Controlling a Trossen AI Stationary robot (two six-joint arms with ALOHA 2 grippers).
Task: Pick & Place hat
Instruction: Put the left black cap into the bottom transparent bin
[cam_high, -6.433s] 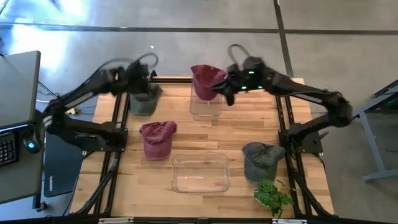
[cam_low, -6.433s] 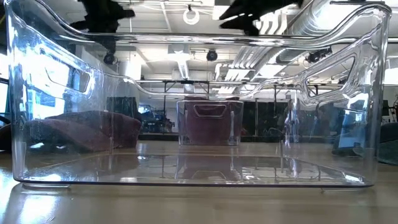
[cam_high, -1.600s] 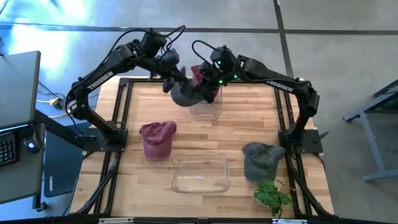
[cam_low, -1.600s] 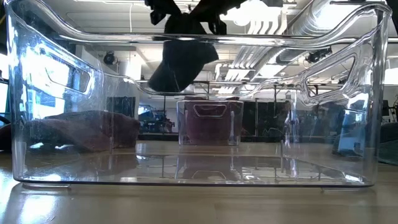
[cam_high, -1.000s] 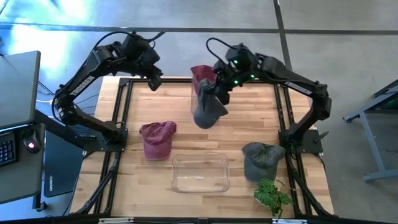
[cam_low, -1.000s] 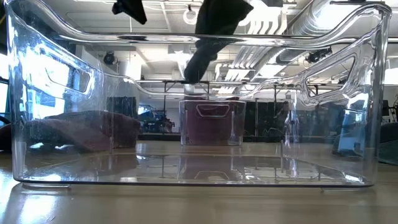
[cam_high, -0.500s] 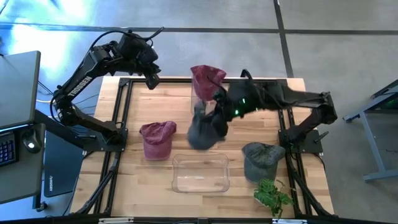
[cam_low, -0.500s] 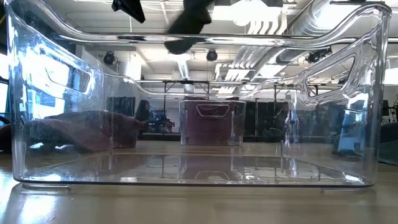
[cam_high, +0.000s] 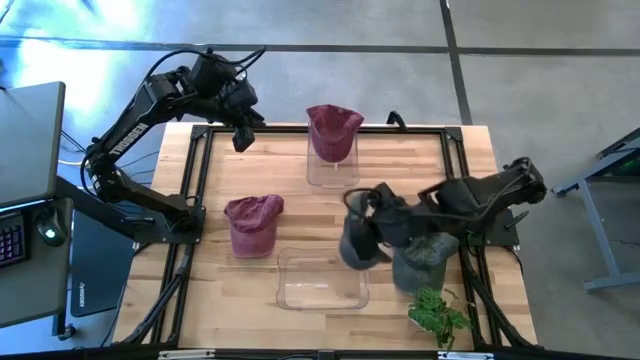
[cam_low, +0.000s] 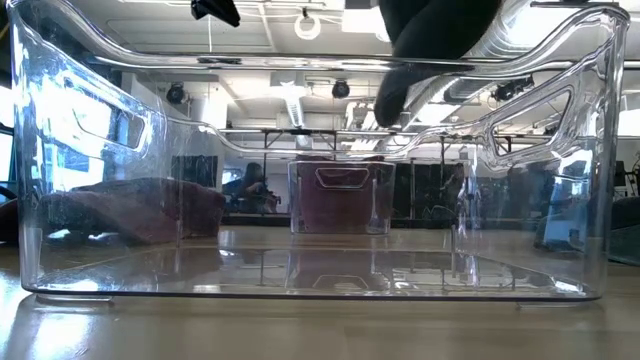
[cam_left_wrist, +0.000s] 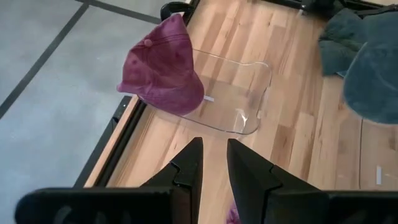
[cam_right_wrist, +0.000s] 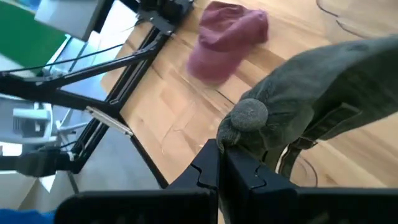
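The right claw (cam_high: 352, 212) hung high over the middle of the counter (cam_high: 400, 160), its fingers pinched tight on a dark grey hat (cam_high: 355, 243) — the cap dangled from it above the right end of the near clear bin (cam_high: 322, 280). From the right wrist, the hat's crown button sat right at the closed fingertips (cam_right_wrist: 211, 163). The left claw (cam_high: 243, 136) waited raised over the far left corner, its fingers (cam_left_wrist: 186, 168) nearly together and holding nothing. A maroon hat (cam_high: 334, 130) was draped over the far clear bin (cam_high: 330, 172), another maroon hat (cam_high: 253, 222) lay left of centre, and a second grey hat (cam_high: 422, 260) rested at the right edge, beside a small green plant (cam_high: 438, 316).
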